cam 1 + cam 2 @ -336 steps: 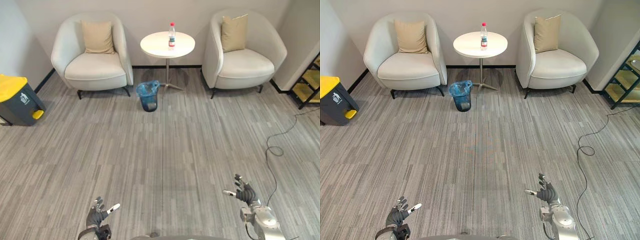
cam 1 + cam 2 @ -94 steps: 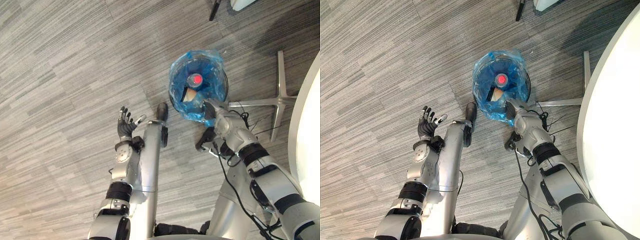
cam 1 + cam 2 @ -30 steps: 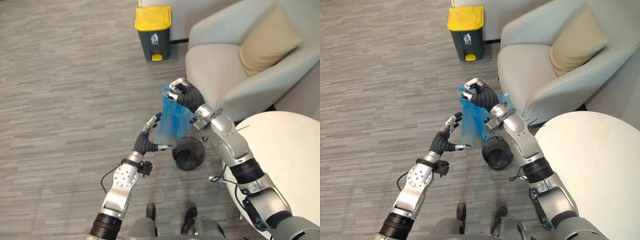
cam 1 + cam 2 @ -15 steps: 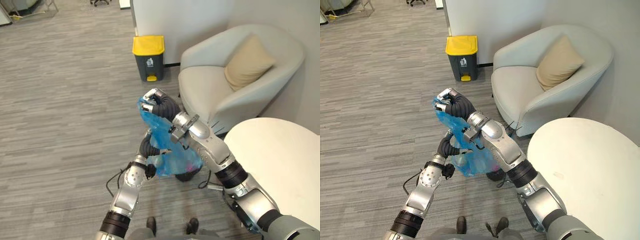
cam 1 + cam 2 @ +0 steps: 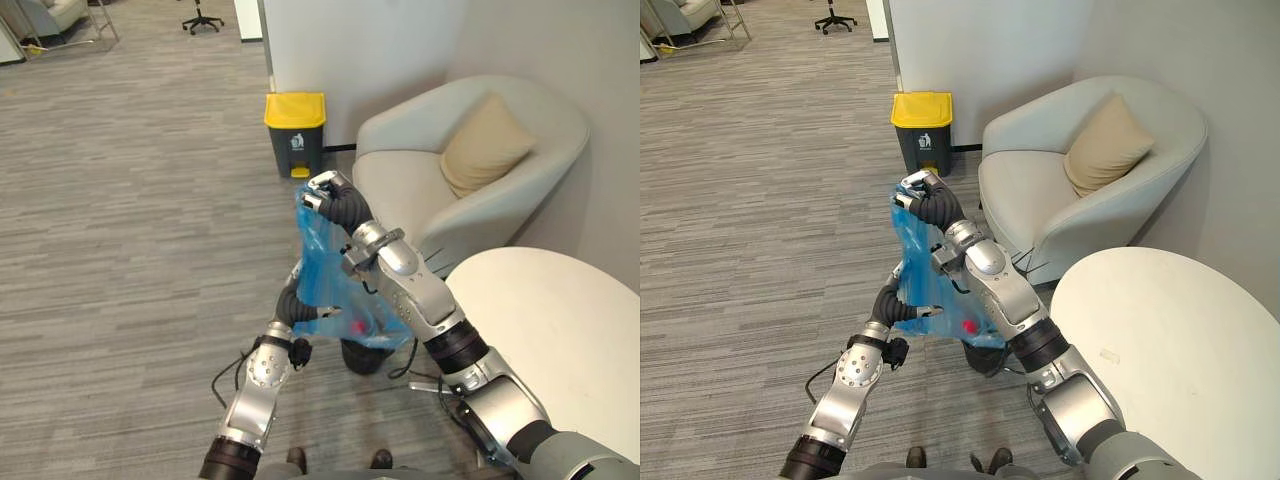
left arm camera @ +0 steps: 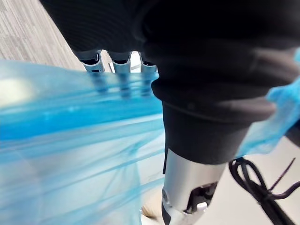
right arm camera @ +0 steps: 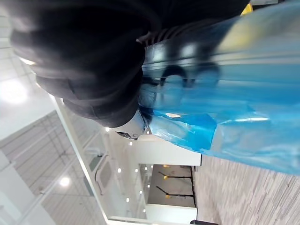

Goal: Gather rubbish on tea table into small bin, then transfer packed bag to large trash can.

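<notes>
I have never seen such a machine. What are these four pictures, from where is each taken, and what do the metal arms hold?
This is a humanoid robot; the silver arms are its own. The two wide pictures come from a camera on its head, looking down. The two close pictures come from cameras on its wrists. The right hand is clenched on the top of a blue bag, which hangs over the small bin. The left hand pinches the bag's side. A red thing shows through the plastic. Nearby stand a white table, an armchair and the yellow-lidded trash can.
</notes>
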You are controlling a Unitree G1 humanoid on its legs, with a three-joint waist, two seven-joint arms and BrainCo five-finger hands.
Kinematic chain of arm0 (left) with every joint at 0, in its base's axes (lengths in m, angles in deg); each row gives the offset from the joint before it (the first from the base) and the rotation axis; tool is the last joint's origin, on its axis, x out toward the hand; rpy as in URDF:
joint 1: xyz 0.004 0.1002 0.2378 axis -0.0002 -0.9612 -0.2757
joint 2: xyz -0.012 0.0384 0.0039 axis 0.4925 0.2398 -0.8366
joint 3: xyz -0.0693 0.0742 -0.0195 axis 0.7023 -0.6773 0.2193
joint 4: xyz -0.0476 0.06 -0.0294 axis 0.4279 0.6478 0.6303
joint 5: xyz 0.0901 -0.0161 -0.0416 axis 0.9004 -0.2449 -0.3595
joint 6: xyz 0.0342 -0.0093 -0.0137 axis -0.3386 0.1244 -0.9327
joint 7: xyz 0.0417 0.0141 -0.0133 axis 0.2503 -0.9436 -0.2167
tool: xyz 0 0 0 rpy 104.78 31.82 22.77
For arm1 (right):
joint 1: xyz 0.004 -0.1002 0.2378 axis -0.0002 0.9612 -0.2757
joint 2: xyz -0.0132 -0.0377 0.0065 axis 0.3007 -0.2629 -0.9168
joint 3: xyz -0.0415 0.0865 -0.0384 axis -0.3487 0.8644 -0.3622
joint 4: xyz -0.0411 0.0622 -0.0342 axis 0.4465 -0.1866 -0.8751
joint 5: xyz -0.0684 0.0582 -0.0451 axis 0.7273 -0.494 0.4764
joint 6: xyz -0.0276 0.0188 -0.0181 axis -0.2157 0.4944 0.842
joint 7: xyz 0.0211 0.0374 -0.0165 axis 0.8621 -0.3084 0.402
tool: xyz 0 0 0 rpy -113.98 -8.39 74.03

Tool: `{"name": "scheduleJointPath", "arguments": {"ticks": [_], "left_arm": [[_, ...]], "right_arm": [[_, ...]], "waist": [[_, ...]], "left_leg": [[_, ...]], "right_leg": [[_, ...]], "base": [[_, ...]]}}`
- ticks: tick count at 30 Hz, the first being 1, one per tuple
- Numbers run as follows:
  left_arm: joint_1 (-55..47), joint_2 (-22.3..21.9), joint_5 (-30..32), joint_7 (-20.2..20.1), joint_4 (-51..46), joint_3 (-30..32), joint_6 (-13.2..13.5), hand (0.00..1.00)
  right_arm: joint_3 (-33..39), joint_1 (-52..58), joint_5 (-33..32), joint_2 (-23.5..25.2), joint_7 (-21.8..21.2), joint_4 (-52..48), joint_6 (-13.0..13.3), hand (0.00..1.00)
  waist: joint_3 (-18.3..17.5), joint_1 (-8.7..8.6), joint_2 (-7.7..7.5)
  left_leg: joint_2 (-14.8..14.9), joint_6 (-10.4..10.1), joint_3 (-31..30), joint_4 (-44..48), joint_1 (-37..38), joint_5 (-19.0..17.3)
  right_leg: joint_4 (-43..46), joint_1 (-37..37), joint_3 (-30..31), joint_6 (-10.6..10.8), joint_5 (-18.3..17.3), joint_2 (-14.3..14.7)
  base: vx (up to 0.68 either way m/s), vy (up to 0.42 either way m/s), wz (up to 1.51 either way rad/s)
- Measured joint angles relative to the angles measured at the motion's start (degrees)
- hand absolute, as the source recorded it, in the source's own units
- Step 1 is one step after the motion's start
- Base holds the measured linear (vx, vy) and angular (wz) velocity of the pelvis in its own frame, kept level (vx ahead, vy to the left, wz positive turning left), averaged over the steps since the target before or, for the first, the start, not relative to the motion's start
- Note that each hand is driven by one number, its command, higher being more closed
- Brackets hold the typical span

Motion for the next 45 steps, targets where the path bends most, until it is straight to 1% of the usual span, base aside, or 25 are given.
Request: {"name": "scheduleJointPath", "arguments": {"ticks": [3,6,10,15,18,21,22,26,29,31,33,36,37,39,43,45], "left_arm": [[-0.23,0.6,-0.34,0.17,-1.68,0.09,0.96,0.0],[-0.63,1.39,-1.12,1.1,-2.66,0.51,1.51,0.0],[-2.33,1.5,-2.03,2.09,-2.67,1.19,1.51,0.0],[-2.53,1.33,-3.32,4.03,-2.65,1.85,1.46,0.0],[-2.31,1.33,-4.34,4.66,-1.46,2.74,1.42,0.0],[-0.74,1.44,-5.14,3.87,3.17,2.73,1.15,0.0],[-0.03,1.52,-5.28,3.32,4.7,2.72,1.04,0.0],[5.4,1.61,-5.26,3.28,11.69,2.32,0.28,0.0],[8.51,2.4,-5.15,3.28,15.51,1.9,-0.06,0.0],[10.96,3.5,-4.38,3.21,20.47,0.82,-0.19,0.0],[13.07,4.52,-2.91,2.64,23.38,0.4,-0.25,0.0],[14.9,5.13,-1.78,2.32,25.57,-0.17,-0.32,0.0],[15.11,4.99,-1.74,2.34,25.72,-0.23,-0.66,1.0],[15.18,4.85,-1.74,2.34,25.8,-0.47,-1.1,1.0],[16.29,4.84,-1.76,2.07,27.37,-4.5,-1.52,1.0],[16.59,4.77,-1.76,1.12,27.5,-6.13,-1.53,1.0]], "right_arm": [[0.0,0.0,-0.34,-1.1,0.43,0.05,0.04,1.0],[0.0,0.0,-0.61,-1.25,1.02,0.1,0.29,1.0],[0.0,0.0,-2.18,-1.41,1.06,0.1,0.4,1.0],[-0.11,0.0,-3.5,-1.87,1.05,0.1,0.63,1.0],[-0.86,0.04,-6.21,-2.58,0.08,0.08,0.78,1.0],[-1.99,0.05,-9.39,-3.29,-2.28,-0.5,0.8,1.0],[-3.07,0.05,-9.58,-3.47,-2.82,-1.29,0.86,1.0],[-8.65,0.05,-12.55,-3.69,-6.11,-7.05,1.01,1.0],[-11.82,0.05,-14.74,-3.43,-7.83,-9.58,1.03,1.0],[-15.22,0.02,-16.99,-3.67,-8.91,-11.09,0.98,1.0],[-18.78,0.02,-19.56,-4.43,-9.34,-11.63,0.41,1.0],[-21.68,0.01,-21.57,-4.77,-9.38,-11.73,0.07,1.0],[-22.71,0.0,-22.57,-4.92,-9.35,-11.73,-0.01,1.0],[-23.7,-0.01,-23.09,-4.93,-9.0,-11.73,-0.06,1.0],[-25.09,-1.77,-23.07,-4.92,-7.65,-11.04,-0.19,1.0],[-26.06,-3.8,-23.03,-4.8,-7.49,-9.41,-0.21,1.0]], "waist": [[-0.01,1.0,-0.01],[-0.07,1.05,-0.11],[-0.35,1.07,-0.58],[-0.41,1.07,-0.68],[-0.62,1.05,-1.0],[-0.96,1.01,-1.55],[-1.08,0.97,-1.74],[-1.42,0.73,-2.29],[-1.8,0.42,-2.82],[-2.21,-0.7,-3.4],[-2.64,-0.86,-3.93],[-2.85,-1.17,-4.24],[-2.86,-1.8,-4.22],[-2.86,-1.96,-4.21],[-2.89,-1.93,-4.04],[-2.97,-1.95,-3.86]], "left_leg": [[0.01,0.0,0.14,-0.13,0.14,-0.01],[-0.01,0.0,0.14,-0.15,0.15,-0.02],[-0.01,-0.01,0.18,-0.17,0.06,-0.02],[-0.06,-0.01,0.24,-0.19,0.01,-0.02],[-0.04,-0.01,0.43,-0.18,0.08,-0.02],[-0.02,-0.02,0.78,-0.19,0.14,-0.03],[-0.01,-0.02,0.96,-0.19,0.17,-0.03],[-0.05,-0.04,1.81,-0.22,0.21,-0.06],[0.06,-0.06,2.34,-0.22,0.24,-0.07],[0.12,-0.12,2.47,-0.22,0.21,-0.13],[0.33,-0.69,3.33,-0.22,0.06,-0.55],[0.49,-0.71,3.58,-0.2,-0.35,-0.56],[0.53,-0.71,3.61,-0.2,-0.37,-0.56],[0.65,-0.73,3.78,-0.19,-0.4,-0.58],[0.98,-0.79,4.0,-0.02,-0.4,-0.61],[1.1,-0.79,4.09,0.08,-0.42,-0.6]], "right_leg": [[-0.02,0.0,0.28,0.1,0.07,0.01],[-0.03,0.0,0.33,0.12,0.08,-0.01],[-0.48,0.05,0.39,0.19,0.13,0.05],[-0.82,0.16,0.4,0.26,0.3,0.06],[-0.85,0.16,0.58,0.24,0.32,0.09],[-0.94,0.16,0.8,0.28,0.43,0.12],[-1.08,0.16,0.97,0.22,0.58,0.15],[-1.76,0.09,1.73,0.24,1.12,0.23],[-1.77,-0.17,2.37,0.14,1.19,0.35],[-1.86,-0.29,2.66,0.08,1.28,0.43],[-1.88,-0.98,3.9,0.03,1.46,0.73],[-2.16,-1.42,4.25,-0.35,1.96,0.95],[-2.35,-1.39,4.29,-0.41,2.08,1.02],[-2.6,-1.39,4.46,-0.5,2.24,1.19],[-2.73,-1.49,4.79,-0.65,2.35,1.61],[-2.75,-1.56,4.93,-0.71,2.38,1.76]], "base": [[-0.01,0.012,-0.03],[0.0,0.0,0.0],[0.0,0.0,0.0],[0.0,0.0,0.0],[0.0,0.0,0.0],[0.0,0.001,-0.03],[0.01,0.007,-0.08],[0.0,0.023,-0.1],[0.0,0.018,-0.1],[0.0,0.012,-0.09],[0.0,0.013,-0.23],[0.0,0.005,-0.11],[0.01,0.006,-0.04],[0.01,0.005,-0.05],[0.02,0.003,-0.05],[0.02,0.007,-0.04]]}}
